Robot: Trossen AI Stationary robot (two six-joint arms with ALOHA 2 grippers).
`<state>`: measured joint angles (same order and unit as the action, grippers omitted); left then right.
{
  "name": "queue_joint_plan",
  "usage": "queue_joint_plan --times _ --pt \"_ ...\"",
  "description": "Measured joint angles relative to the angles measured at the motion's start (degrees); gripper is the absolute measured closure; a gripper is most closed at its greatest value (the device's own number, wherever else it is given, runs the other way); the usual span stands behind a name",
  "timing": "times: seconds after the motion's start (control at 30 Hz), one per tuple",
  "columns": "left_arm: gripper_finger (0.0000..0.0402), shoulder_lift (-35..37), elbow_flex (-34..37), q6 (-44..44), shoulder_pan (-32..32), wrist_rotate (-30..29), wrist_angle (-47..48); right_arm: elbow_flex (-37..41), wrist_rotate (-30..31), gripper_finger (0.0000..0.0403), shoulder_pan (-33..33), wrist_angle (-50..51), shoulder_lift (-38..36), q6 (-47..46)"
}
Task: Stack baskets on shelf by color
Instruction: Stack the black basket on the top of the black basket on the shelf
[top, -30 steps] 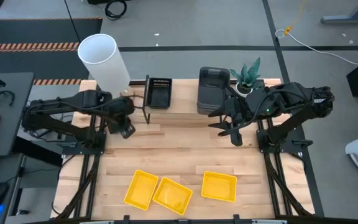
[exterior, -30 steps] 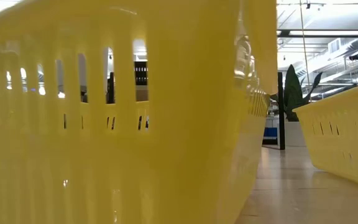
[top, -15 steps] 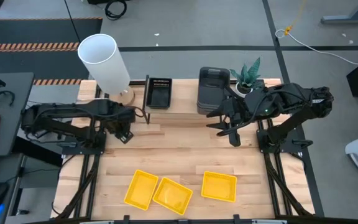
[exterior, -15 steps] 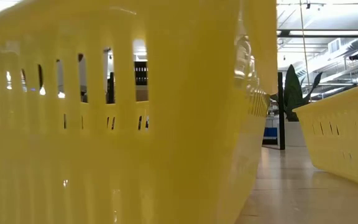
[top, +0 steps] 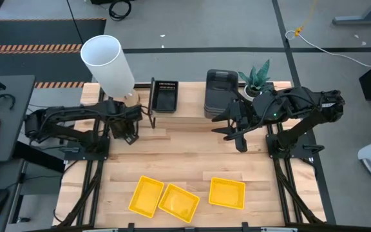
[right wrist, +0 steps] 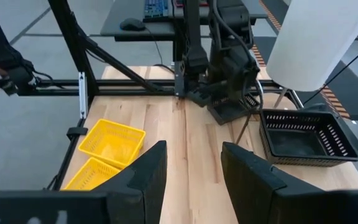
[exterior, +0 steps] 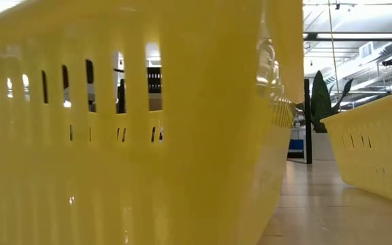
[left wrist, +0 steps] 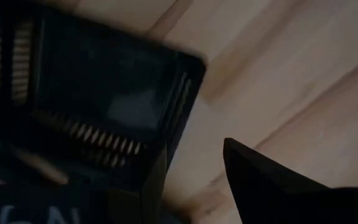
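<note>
Left gripper (top: 129, 132) has come down toward the table since a second ago, now low beside a black basket (top: 165, 96) on the table; right gripper (top: 238, 132) has barely shifted. Left wrist view shows fingers (left wrist: 272, 180) parted, nothing between them, black basket (left wrist: 104, 112) close ahead. Right gripper also spread and empty, hovering beside the grey stack (top: 220, 91). Three yellow baskets (top: 187, 195) sit loose at the table's near edge, well apart from the shelf. Looks like grey is done and black is next: left arm must reach down to the black basket on the table and pinch its rim.
</note>
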<state>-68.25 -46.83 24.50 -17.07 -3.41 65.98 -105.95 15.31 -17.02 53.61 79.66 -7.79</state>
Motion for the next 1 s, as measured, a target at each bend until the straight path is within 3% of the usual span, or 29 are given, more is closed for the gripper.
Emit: queue_joint_plan --times 0.2,0.43,0.7,1.0 --pt "0.0234 -3.76 0.00 -3.20 0.29 -2.22 -2.56 0.00 0.02 0.0245 0.00 -0.77 0.00 -0.68" --pt "0.0237 -7.10 0.00 -2.77 0.19 -0.40 -2.44 0.00 0.02 0.0245 0.00 -1.29 0.00 -1.63" --pt "0.0264 -3.59 0.95 -4.31 2.74 -4.21 -2.19 0.00 0.22 0.0245 0.00 -1.29 0.00 -1.62" --pt "0.0269 -1.33 7.81 -1.11 6.85 -4.44 -5.30 0.00 0.24 0.0245 0.02 -1.28 0.00 -1.71"
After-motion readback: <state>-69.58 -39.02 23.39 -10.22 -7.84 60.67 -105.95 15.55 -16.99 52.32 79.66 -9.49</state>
